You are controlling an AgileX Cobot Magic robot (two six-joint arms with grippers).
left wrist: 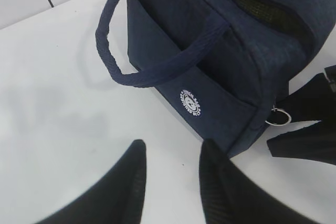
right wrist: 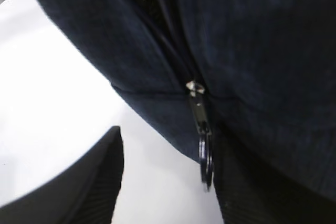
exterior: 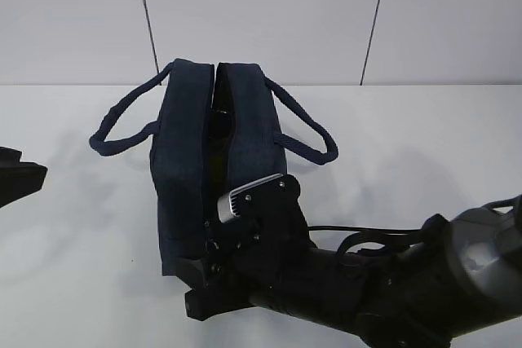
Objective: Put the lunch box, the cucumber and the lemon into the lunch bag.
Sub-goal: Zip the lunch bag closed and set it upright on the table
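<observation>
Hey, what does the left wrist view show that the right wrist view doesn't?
Only the left wrist view shows a loop handle, the white logo and the side pocket. Only the right wrist view shows the zipper slider up close, its ring pull hanging between the right pincer's fingers. Both show the navy lunch bag on the white table.

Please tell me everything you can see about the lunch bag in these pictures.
The lunch bag is a boxy, dark navy bag of woven-looking fabric. It stands upright on the white table. A padded loop handle hangs out on each side, and a small round white logo is printed on one long face. The top zipper is open along most of its length; its slider with a silver ring pull sits at the near end. The right gripper is there, its fingers on either side of the ring.
</observation>
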